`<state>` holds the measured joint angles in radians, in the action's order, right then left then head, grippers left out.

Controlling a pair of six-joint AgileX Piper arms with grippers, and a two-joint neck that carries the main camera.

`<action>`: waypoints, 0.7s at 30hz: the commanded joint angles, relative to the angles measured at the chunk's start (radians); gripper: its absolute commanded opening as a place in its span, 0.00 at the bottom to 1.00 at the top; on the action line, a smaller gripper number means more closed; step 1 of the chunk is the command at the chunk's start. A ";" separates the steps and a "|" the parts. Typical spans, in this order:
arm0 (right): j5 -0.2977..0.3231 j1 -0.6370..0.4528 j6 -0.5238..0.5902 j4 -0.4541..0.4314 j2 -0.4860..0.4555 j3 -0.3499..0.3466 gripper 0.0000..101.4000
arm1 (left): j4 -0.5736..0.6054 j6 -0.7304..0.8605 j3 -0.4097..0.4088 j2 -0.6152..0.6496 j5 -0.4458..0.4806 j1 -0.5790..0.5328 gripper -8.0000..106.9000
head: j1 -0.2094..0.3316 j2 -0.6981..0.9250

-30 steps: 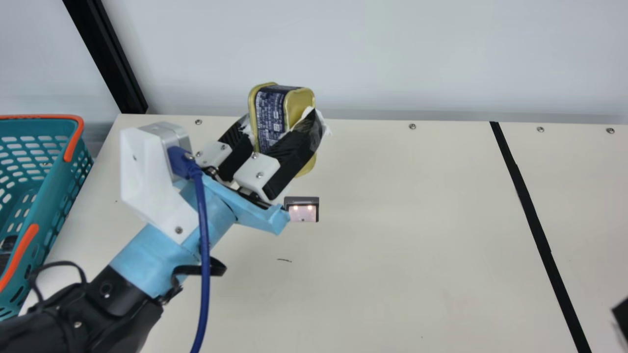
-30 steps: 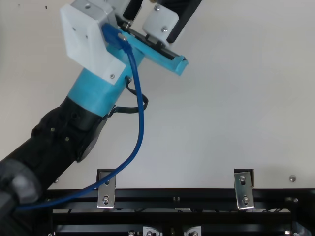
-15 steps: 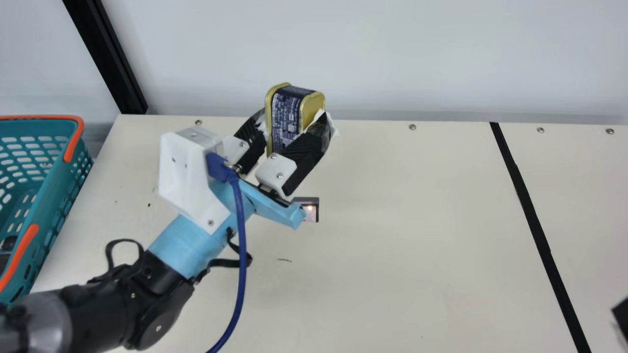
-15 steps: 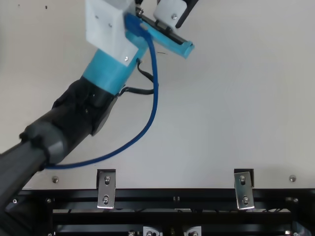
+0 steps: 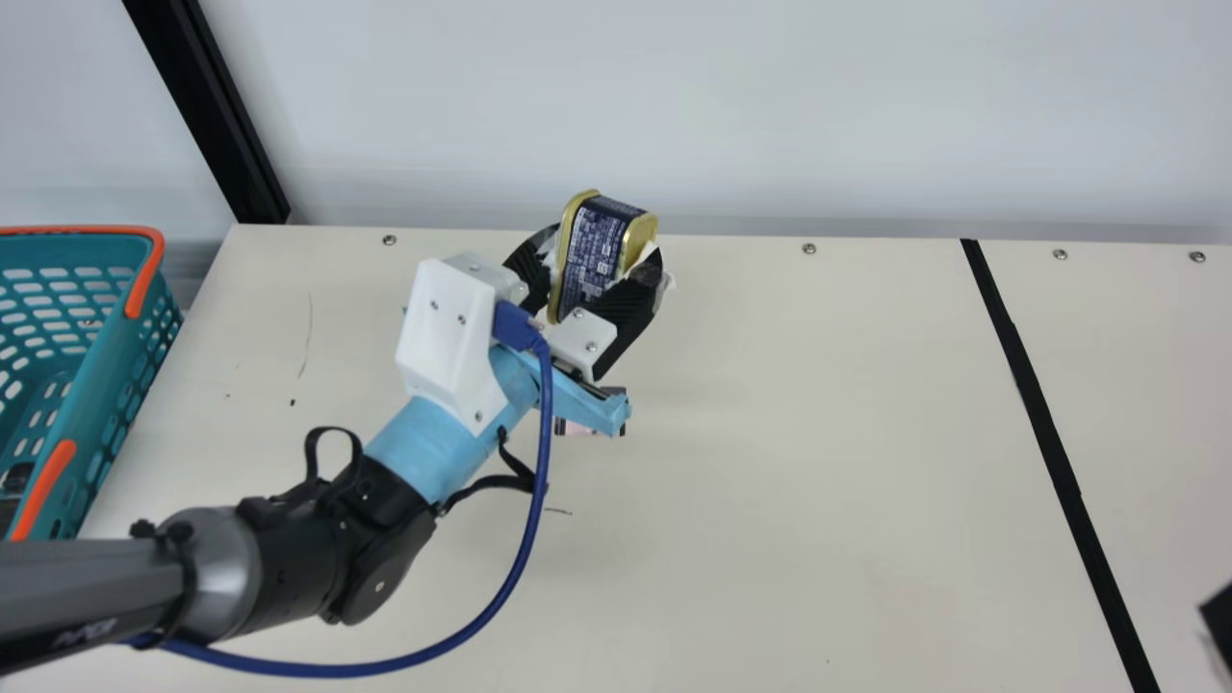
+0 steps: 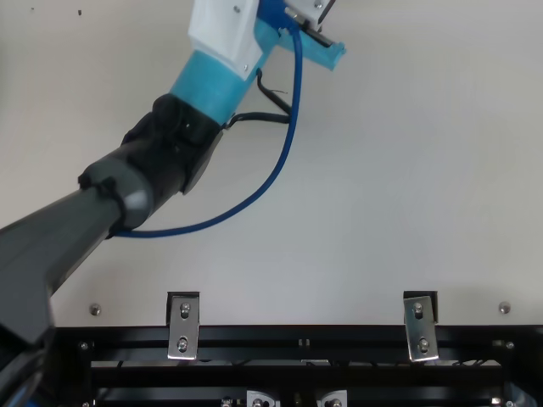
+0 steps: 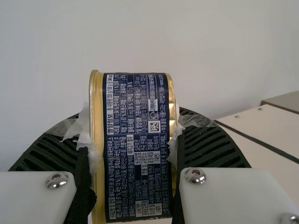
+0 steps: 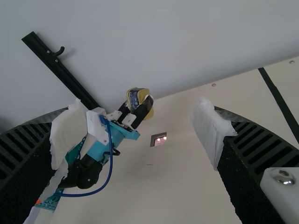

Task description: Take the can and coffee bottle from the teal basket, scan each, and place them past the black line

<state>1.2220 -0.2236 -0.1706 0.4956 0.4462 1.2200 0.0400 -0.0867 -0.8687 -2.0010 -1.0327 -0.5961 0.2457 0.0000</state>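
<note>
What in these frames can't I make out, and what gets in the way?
Dark item in the teal basket: main view, cut off by the left edge; cannot tell what it is.
Scanner: main view, mostly hidden behind the left arm.
Right arm: main view, blurred, cut off by the right edge.
Can, far side: main view, turned away.

Your left arm [image 5: 298,568] is grey and black with a light-blue section [image 5: 423,448], a screwed-on white housing [image 5: 443,337] and a blue cable [image 5: 537,481]. Your ribbed black fingers [image 8: 261,144] have white padding [image 8: 210,130] and white mounts [image 8: 282,196].
</note>
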 commanded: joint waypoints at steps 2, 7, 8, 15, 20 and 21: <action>0.000 0.000 0.000 0.000 0.000 0.000 1.00 | 0.004 0.009 -0.018 -0.020 0.014 0.002 0.16 | 0.009 -0.003; 0.000 0.000 0.000 0.000 0.000 0.000 1.00 | 0.008 0.012 -0.037 -0.041 0.039 0.007 0.16 | 0.009 -0.003; 0.000 0.000 0.000 0.000 0.000 0.000 1.00 | 0.007 0.013 -0.039 -0.044 0.043 0.008 0.16 | 0.009 -0.003; 0.000 0.000 0.000 0.000 0.000 0.000 1.00 | -0.007 0.003 -0.037 -0.042 0.071 0.015 0.16 | 0.009 -0.003; 0.000 0.000 0.000 0.000 0.000 0.000 1.00 | -0.019 -0.007 -0.024 -0.039 0.092 0.022 0.16 | 0.009 -0.003; 0.000 0.000 0.000 0.000 0.000 0.000 1.00 | -0.020 -0.008 -0.022 -0.039 0.094 0.023 0.16 | 0.009 -0.003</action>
<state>1.2220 -0.2236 -0.1706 0.4956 0.4462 1.2200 0.0187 -0.0925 -0.8921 -2.0408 -0.9410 -0.5739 0.2457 0.0000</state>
